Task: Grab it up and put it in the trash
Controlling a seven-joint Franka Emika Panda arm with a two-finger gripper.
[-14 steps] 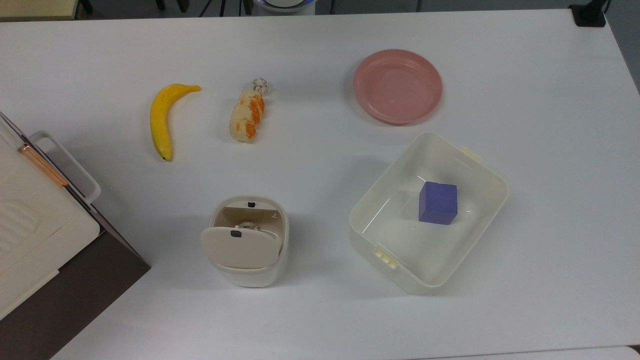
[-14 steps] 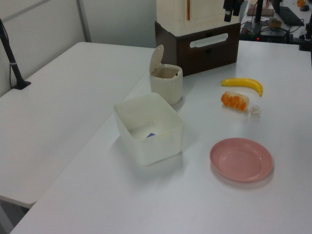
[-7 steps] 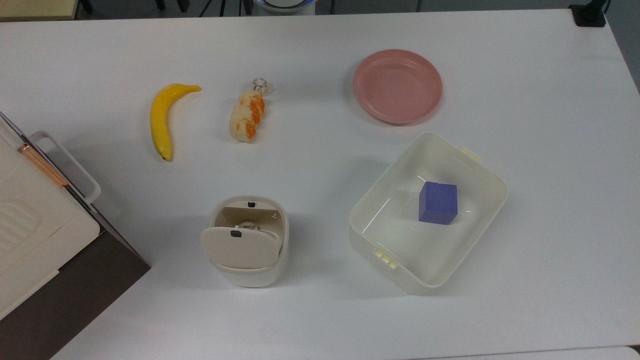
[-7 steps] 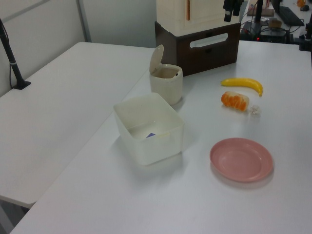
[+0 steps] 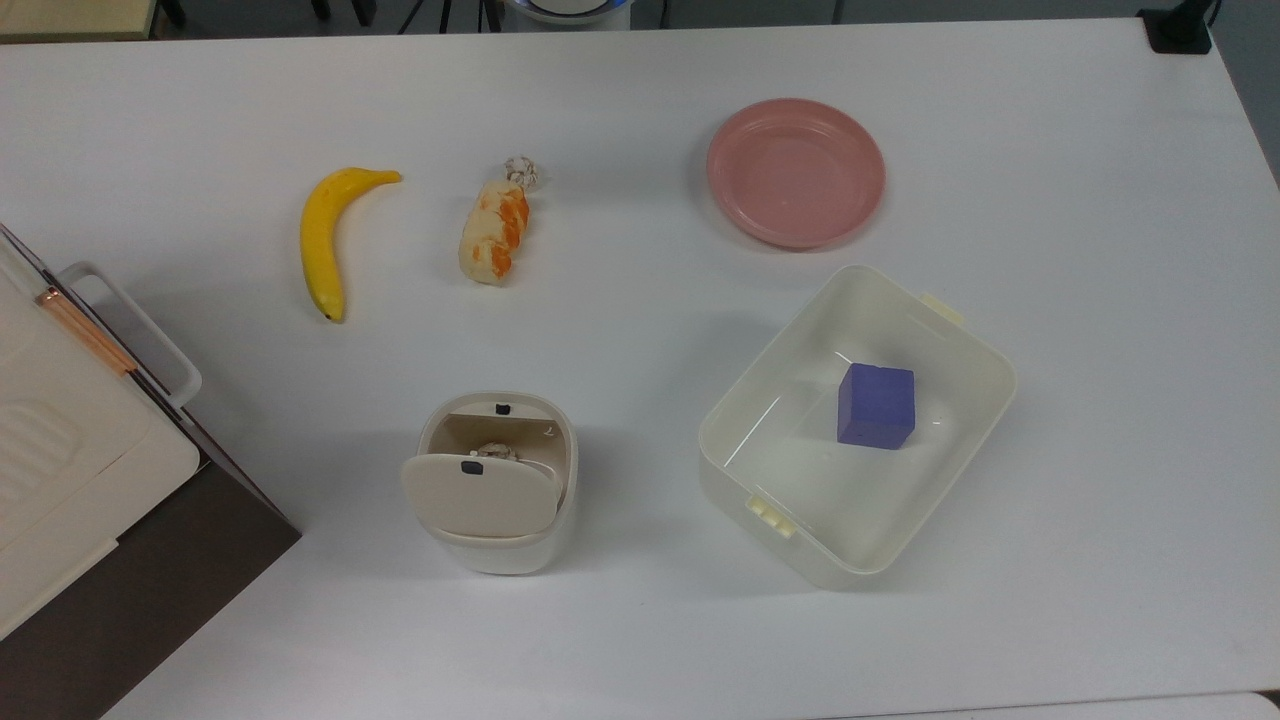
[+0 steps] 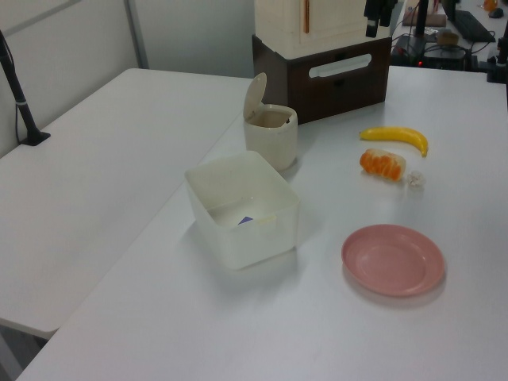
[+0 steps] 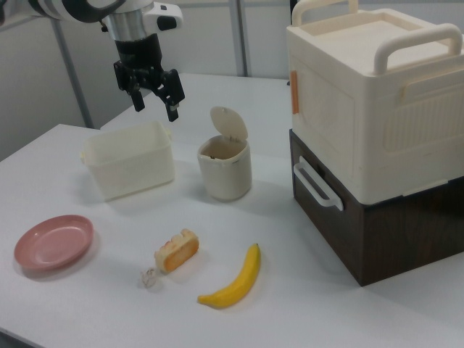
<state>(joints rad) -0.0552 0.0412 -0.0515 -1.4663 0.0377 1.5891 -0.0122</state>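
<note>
Right view: claw [image 7: 154,103] spread above table.

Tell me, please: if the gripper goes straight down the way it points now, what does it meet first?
Probably the table: in the right view the open gripper, pointing down, only seems to hang over the tub's far rim. Depth is unclear, so it might instead meet the tub.

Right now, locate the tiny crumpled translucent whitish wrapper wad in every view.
Top view: wrapper wad, upper middle, at the cream-and-orange food piece's upper end.
Left view: wad, right of the food piece.
Right view: wad, lower left of the food piece.
Shared landmark: that food piece.
</note>
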